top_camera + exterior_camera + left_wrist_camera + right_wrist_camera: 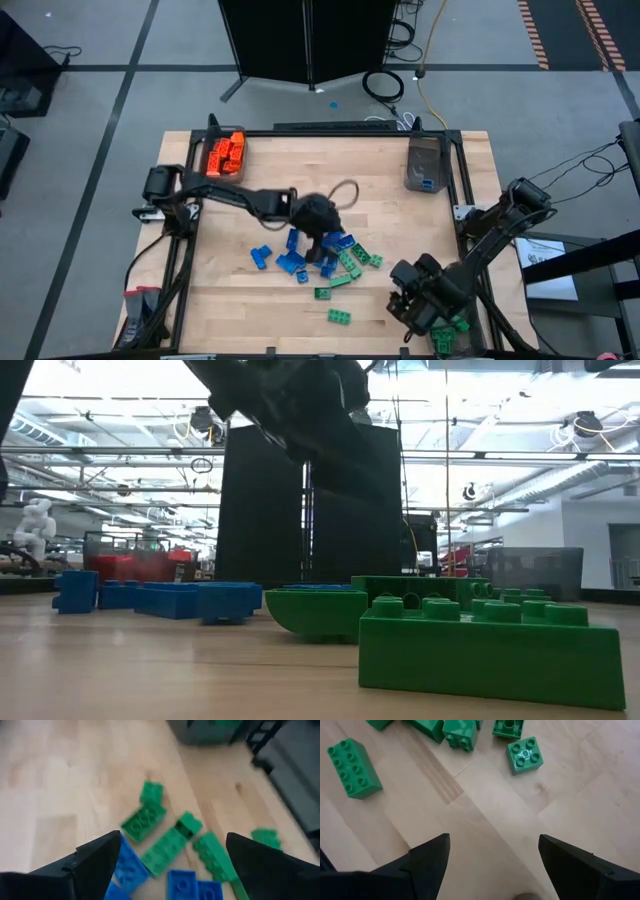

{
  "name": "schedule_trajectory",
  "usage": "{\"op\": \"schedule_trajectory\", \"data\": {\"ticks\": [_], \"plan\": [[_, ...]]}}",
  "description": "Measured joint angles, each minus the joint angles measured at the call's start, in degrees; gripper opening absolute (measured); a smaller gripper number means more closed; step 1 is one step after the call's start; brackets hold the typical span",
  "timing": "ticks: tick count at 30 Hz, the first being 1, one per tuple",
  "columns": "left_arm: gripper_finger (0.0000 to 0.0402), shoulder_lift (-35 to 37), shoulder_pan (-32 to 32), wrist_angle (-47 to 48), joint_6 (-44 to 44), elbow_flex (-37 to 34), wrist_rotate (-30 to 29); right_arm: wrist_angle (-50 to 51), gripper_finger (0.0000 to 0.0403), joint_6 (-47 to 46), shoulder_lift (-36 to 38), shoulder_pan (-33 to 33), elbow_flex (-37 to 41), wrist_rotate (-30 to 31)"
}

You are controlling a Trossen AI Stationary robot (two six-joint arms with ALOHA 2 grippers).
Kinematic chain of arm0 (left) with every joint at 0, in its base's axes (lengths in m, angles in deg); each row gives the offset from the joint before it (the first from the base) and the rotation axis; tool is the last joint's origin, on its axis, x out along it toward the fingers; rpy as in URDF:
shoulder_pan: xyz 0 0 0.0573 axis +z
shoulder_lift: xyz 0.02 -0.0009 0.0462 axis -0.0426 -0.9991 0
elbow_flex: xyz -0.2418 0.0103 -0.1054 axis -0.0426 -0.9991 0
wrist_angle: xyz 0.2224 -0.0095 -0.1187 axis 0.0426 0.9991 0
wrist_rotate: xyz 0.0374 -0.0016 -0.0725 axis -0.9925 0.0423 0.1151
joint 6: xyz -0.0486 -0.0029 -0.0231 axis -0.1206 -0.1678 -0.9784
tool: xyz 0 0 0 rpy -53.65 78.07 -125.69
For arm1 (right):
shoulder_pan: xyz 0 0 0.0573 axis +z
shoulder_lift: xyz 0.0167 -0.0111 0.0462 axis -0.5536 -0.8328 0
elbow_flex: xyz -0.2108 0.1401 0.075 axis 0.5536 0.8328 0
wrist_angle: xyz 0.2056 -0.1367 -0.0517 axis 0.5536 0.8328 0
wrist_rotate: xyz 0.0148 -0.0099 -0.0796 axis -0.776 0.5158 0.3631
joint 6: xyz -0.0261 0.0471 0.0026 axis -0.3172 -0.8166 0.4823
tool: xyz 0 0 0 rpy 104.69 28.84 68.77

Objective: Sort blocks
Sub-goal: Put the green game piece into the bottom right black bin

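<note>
Loose blue and green blocks [320, 262] lie in a pile at the table's middle, resting on the wood. My left gripper [322, 228] hangs just above the pile's far side, open; in its wrist view the left gripper [173, 840] stands over blue blocks [182, 885] and green blocks [165, 847] without touching them. My right gripper [415, 300] is at the near right, open; in its wrist view the right gripper [493, 839] is above bare wood, with green blocks [354, 767] beyond the fingertips. Orange blocks [225, 155] fill a bin at the far left.
A grey bin [425, 165] with a blue block stands at the far right corner. Another bin with green blocks [452, 328] sits at the near right, partly under my right arm. Two single green blocks [339, 316] lie nearer the front edge. A black frame [330, 131] rims the table.
</note>
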Motion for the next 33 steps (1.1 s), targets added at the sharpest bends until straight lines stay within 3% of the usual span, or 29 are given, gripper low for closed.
{"op": "schedule_trajectory", "data": {"ticks": [7, 17, 20, 28, 33], "plan": [[0.0347, -0.69, -9.03, 1.69, -4.28, 1.26, -10.33, 1.18, 0.0299, -1.35, 0.00, 0.53, 0.00, 0.09], [0.0347, -3.98, -17.91, -3.07, -23.95, 1.35, -33.40, 1.93, 0.0299, 0.28, -0.19, 0.53, 0.00, 1.87], [0.0347, -7.87, -18.57, -3.20, -28.75, 3.96, -35.32, 2.10, 0.0299, 2.06, -0.35, 0.53, 0.00, 2.32], [0.0347, -17.04, -18.88, 7.82, -29.28, 13.61, -36.58, 2.36, 0.0299, 2.91, -0.44, 1.42, 0.00, 2.09], [0.0347, -19.53, -19.19, 11.55, -28.97, 14.62, -38.39, 2.30, 0.0299, 1.66, -0.46, 1.99, 0.00, 2.16]]}}
